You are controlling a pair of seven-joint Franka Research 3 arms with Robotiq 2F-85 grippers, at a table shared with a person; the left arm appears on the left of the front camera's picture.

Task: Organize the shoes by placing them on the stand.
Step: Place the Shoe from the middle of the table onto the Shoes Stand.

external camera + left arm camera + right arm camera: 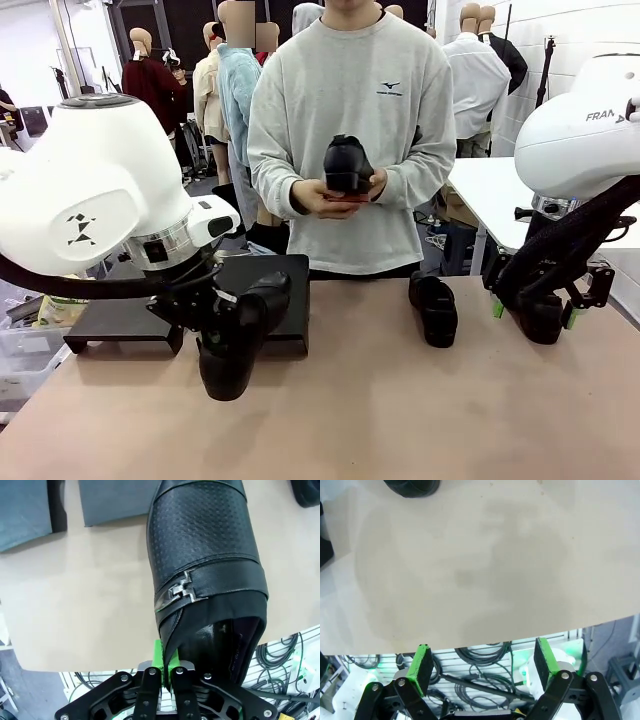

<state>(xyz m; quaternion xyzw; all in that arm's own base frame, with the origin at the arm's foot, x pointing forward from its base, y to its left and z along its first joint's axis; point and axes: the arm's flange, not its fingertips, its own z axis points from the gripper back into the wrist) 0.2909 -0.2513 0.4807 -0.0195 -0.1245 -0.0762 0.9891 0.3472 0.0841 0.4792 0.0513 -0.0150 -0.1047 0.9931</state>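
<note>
Stand [110,322], lower left: no shoe seen on it | left tool [166,657] clenched on first shoe [205,570], just in front of stand — placement pending | right tool [482,667] released, nothing held | second shoe [433,308] on desk [400,420], right of centre | third shoe [348,165] in person's hands [320,198] — upper centre.

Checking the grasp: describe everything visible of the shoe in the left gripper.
The shoe is black, leather-looking, slightly glossy, with a perforated upper, a strap bearing a small metal buckle and a dark lining. The left gripper pinches its collar edge between green pads. It hangs toe down above the table, before the black stand.
</note>
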